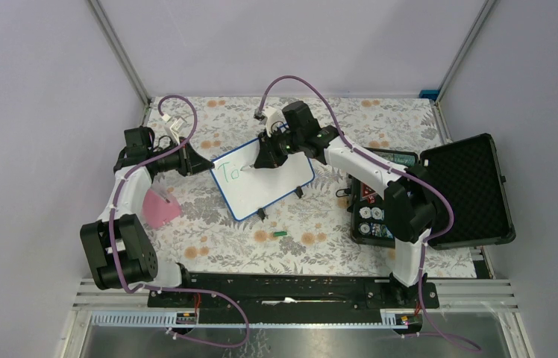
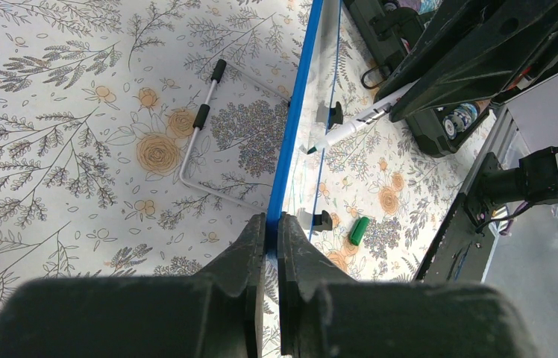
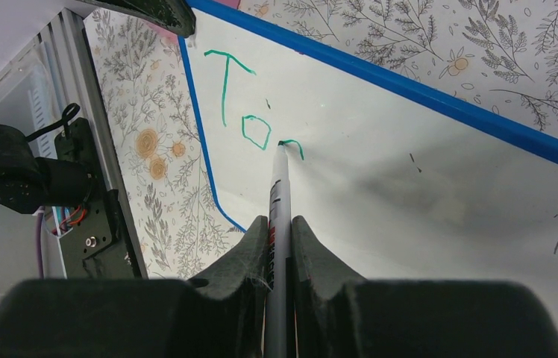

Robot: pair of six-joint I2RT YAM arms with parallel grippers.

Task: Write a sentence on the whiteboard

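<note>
A small whiteboard [image 1: 268, 186] with a blue frame stands tilted on the floral table. Green letters "To" and the start of a third stroke are on it [image 3: 250, 112]. My left gripper [image 1: 200, 165] is shut on the board's blue left edge [image 2: 291, 142]. My right gripper [image 1: 267, 156] is shut on a grey marker [image 3: 279, 194], whose green tip touches the board beside the "o". The marker also shows in the left wrist view [image 2: 350, 127]. The green marker cap [image 1: 280, 234] lies on the table in front of the board.
An open black case [image 1: 440, 190] with small items lies at the right. A pink cloth [image 1: 160, 207] lies at the left, by my left arm. The board's wire stand [image 2: 201, 142] rests on the table behind it. A metal rail [image 1: 298, 291] runs along the near edge.
</note>
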